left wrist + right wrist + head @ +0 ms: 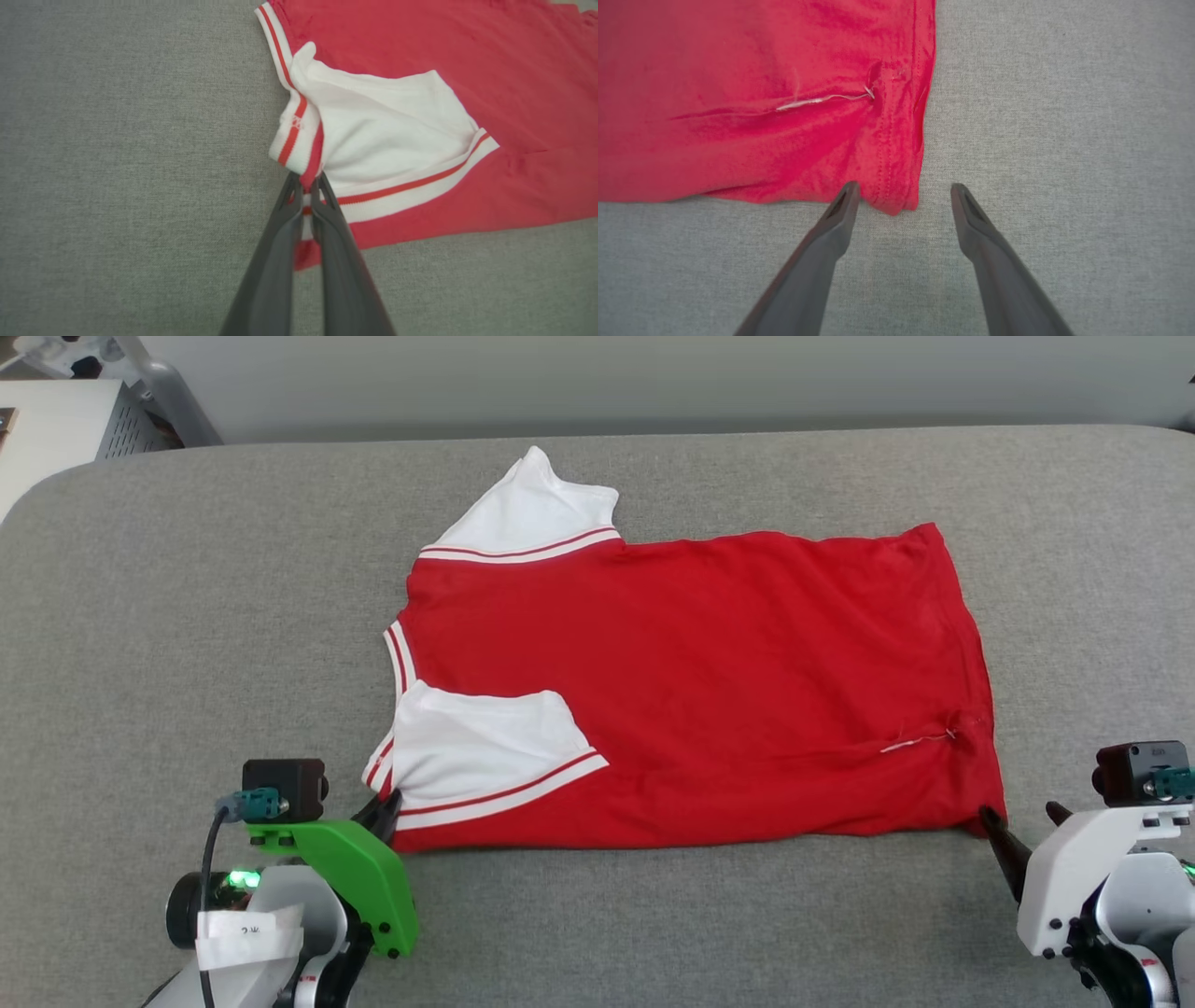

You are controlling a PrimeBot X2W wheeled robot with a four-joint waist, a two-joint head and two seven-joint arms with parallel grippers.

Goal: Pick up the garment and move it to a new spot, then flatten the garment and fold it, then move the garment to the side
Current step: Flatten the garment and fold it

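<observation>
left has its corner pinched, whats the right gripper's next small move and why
Probably close the right gripper on the hem corner: its jaws stand open with that corner of the garment between the fingertips, while the left gripper is shut on the sleeve-end corner.

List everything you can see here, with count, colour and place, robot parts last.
red jersey-style T-shirt with white short sleeves: one, red and white, spread out mid-table, plain side up.
grey fabric-covered table: one, grey, under the shirt.
loose white thread: one, white, on the shirt near its hem.
pale furniture: one, whitish, beyond the table's far left corner.
left gripper: one, dark fingers, green mount, shut on the shirt's edge beside the near sleeve.
right gripper: one, dark fingers, white mount, open, either side of the near hem corner.
</observation>
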